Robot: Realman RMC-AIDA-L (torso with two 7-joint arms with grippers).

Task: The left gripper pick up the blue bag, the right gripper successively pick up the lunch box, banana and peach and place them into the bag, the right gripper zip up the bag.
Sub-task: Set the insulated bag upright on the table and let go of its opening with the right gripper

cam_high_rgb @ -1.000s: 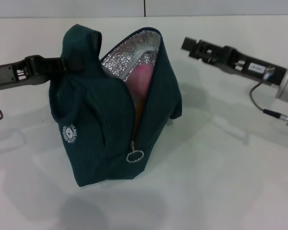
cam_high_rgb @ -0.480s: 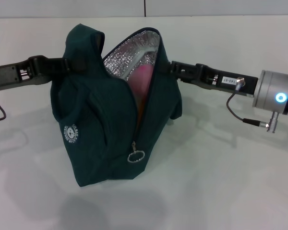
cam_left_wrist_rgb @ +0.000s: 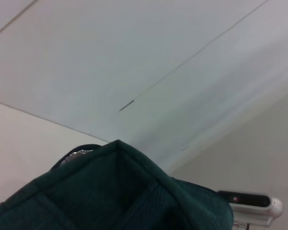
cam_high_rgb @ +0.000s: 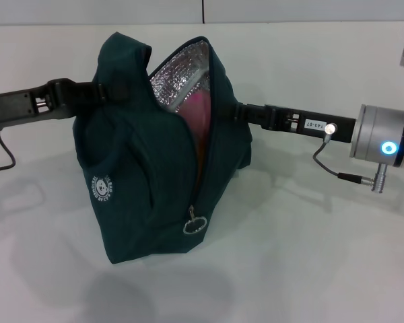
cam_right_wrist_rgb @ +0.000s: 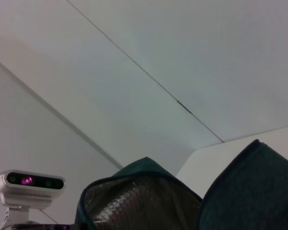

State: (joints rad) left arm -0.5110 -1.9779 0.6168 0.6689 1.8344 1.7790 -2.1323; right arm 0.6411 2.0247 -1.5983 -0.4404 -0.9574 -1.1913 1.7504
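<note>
The blue bag point(cam_high_rgb: 148, 175) stands on the white table point(cam_high_rgb: 310, 256), its top open and its silver foil lining point(cam_high_rgb: 178, 70) showing. The pink peach point(cam_high_rgb: 198, 111) sits inside, with a thin orange strip of the banana point(cam_high_rgb: 200, 160) below it. The lunch box is hidden. The ring zip pull point(cam_high_rgb: 194, 225) hangs low at the front of the zip. My left gripper point(cam_high_rgb: 97, 93) is shut on the bag's upper left side. My right gripper point(cam_high_rgb: 232, 111) is against the bag's right edge, its fingertips hidden by the fabric. The bag's fabric also shows in the left wrist view point(cam_left_wrist_rgb: 115, 191) and the right wrist view point(cam_right_wrist_rgb: 249, 191).
The table's back edge meets a pale wall point(cam_high_rgb: 256, 10). My right arm's silver wrist point(cam_high_rgb: 384, 141) and its cable point(cam_high_rgb: 337, 171) hang over the table at the right. Bare table lies in front of the bag.
My right gripper has moved left from open air to the bag's right edge. The bag's mouth has narrowed and the bag has shifted slightly. The left arm has stayed holding.
</note>
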